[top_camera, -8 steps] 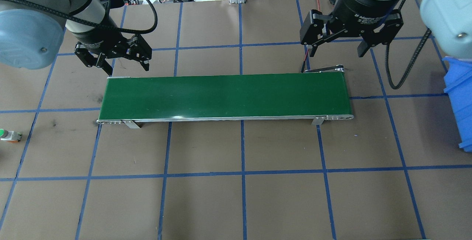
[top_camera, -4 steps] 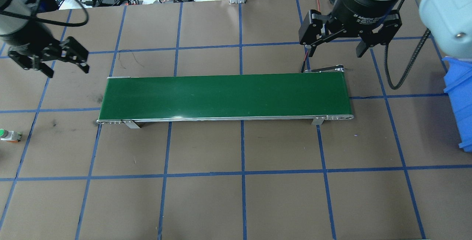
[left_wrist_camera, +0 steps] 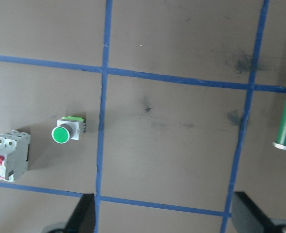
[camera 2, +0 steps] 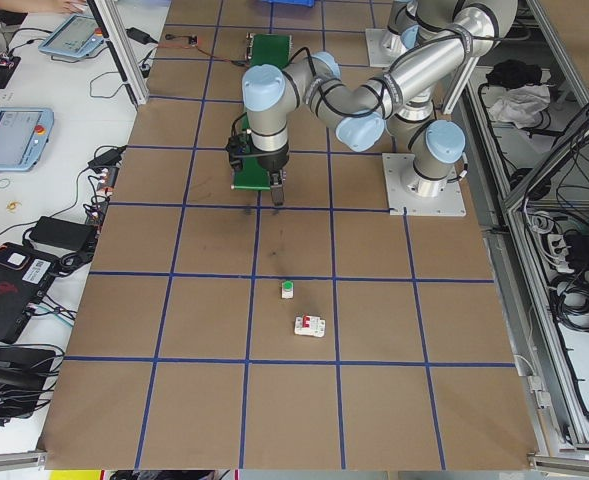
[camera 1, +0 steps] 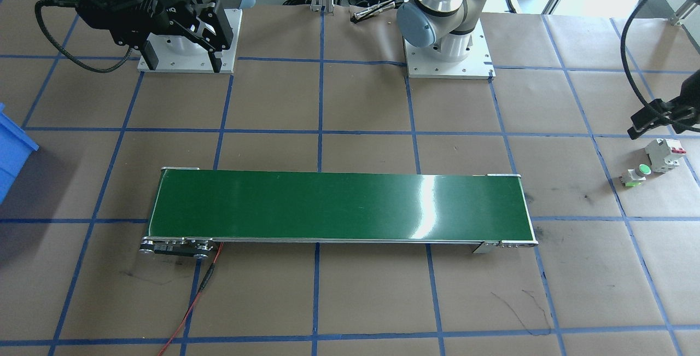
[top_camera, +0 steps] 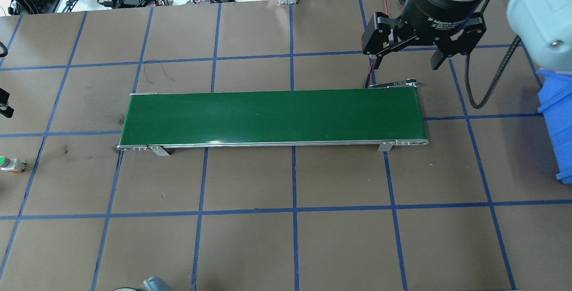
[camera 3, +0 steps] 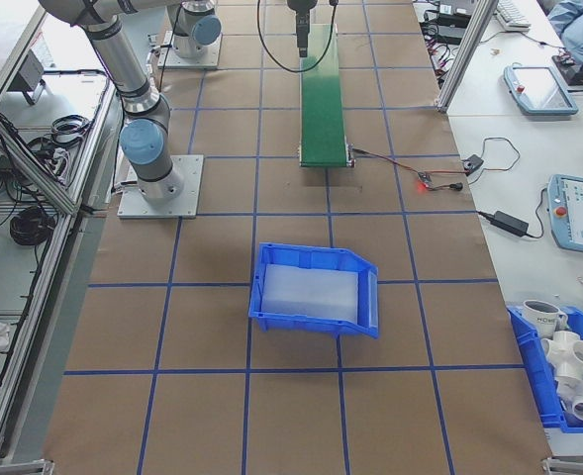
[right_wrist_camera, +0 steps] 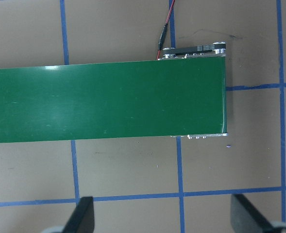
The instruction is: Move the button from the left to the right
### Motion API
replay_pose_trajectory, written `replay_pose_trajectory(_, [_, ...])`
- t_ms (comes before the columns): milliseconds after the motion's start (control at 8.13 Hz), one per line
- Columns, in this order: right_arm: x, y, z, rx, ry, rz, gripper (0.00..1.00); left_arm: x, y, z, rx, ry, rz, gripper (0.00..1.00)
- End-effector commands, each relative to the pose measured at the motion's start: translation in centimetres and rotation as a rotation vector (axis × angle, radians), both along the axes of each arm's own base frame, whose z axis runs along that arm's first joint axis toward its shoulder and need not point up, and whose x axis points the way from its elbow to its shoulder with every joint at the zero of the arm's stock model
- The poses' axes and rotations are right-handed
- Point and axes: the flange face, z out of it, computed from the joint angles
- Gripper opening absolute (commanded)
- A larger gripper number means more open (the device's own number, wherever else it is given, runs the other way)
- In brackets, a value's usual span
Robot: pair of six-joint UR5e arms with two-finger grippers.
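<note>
Button (left_wrist_camera: 67,133) – round glossy green cap on a white cube-like base – is sitting on the matte brown paper worktop (top_camera: 250,246), at 9 o'clock from the smooth green conveyor belt (top_camera: 272,115), just beside a boxy white circuit breaker (left_wrist_camera: 7,158) with red tab. Left gripper (left_wrist_camera: 164,218) is hovering off to one side of it, jaws released. Right gripper (top_camera: 404,56) is hanging near the belt's far end – jaws spread wide, empty.

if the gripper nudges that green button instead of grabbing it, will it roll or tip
The button stands upright, and its squarish white base should probably resist rolling. It looks small and light, so a nudge would likely slide it across the brown paper. The circuit breaker stands close beside it, so a push that way might knock them together.
</note>
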Motion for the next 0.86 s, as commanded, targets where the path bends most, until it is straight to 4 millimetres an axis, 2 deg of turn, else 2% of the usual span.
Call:
replay_pose_trajectory(0, [0.0,-0.3,0.0,-0.019,-0.001,0.0,1.0,6.4,-2.0,-7.2,0.005,-0.005,-0.099,1.0])
replay_pose_trajectory(123, [-0.1,-0.6,-1.1,-0.003,0.013,0.001,1.0,8.3,-2.6,-10.6,0.022,0.01,-0.193,1.0])
replay_pose_trajectory(246, [-0.1,-0.6,-1.3,0.003,0.017,0.0,1.0,9.4,-2.6,-12.6,0.04,0.035,-0.246,1.0])
replay_pose_trajectory(492, [0.0,-0.7,-1.3,-0.002,0.006,-0.003,1.0,12.4,-1.3,-14.8,0.048,0.046,-0.222,1.0])
replay_pose_trajectory(738, [0.0,-0.7,-1.3,-0.001,0.005,-0.005,1.0,13.3,-1.3,-17.4,0.065,0.067,-0.213,1.0])
